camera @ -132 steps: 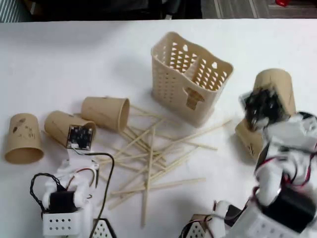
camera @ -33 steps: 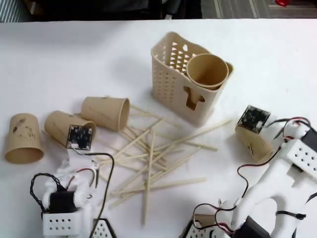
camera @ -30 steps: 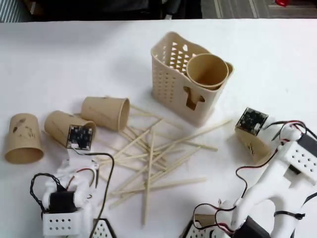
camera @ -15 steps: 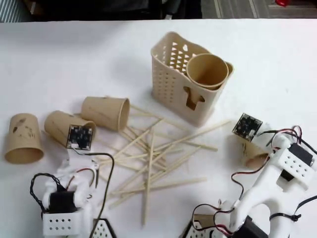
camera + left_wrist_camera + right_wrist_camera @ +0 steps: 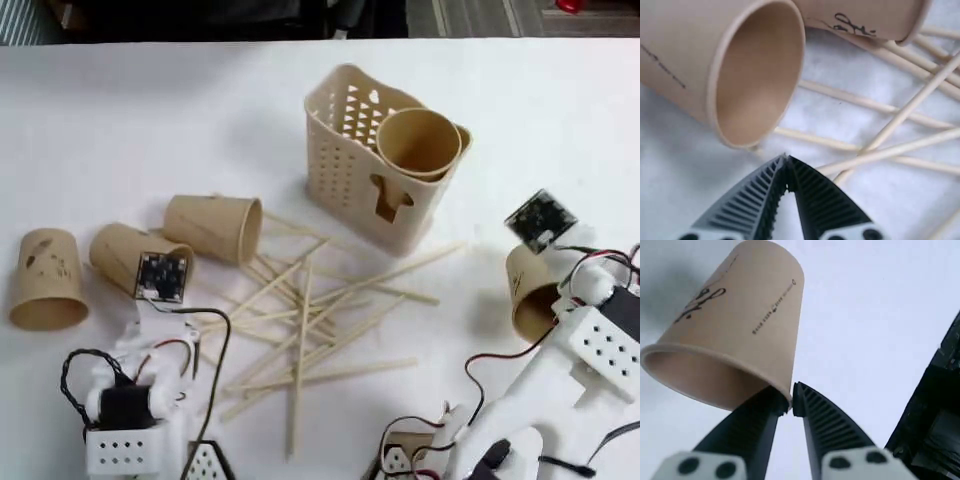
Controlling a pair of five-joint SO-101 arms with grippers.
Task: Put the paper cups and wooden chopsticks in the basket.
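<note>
The right claw [image 5: 791, 407] is nearly closed, its two fingers pinching only the thin rim wall of the held cup [image 5: 522, 280]. That cup sits toward 4 o'clock on the tabletop [image 5: 150, 120], tilted with its mouth facing back at the arm. The main risk is this grip: with so little paper between the fingers, the cup could swing about the pinch or slide out during the carry, and a harder squeeze would likely crease the rim. The basket [image 5: 345, 150] stands near 1 o'clock and already has a seated cup [image 5: 418, 142] in its 3 o'clock side. The held cup must therefore either nest cleanly into that one or go into the free space toward 10 o'clock. If it arrives tilted, its base could catch the basket's rim, and a light plastic basket would probably shove or tip. The chopsticks [image 5: 300, 310] lie scattered from the centre toward 6 o'clock, a few reaching toward the basket's foot, so a low pass could sweep them farther off. The left claw [image 5: 787, 172] is closed tight on nothing, its tip just beside the mouth of the nearest cup [image 5: 757, 75], among the loose cups [image 5: 212, 228] at 9 o'clock. Any push with the claw closed would likely roll that round cup away.
</note>
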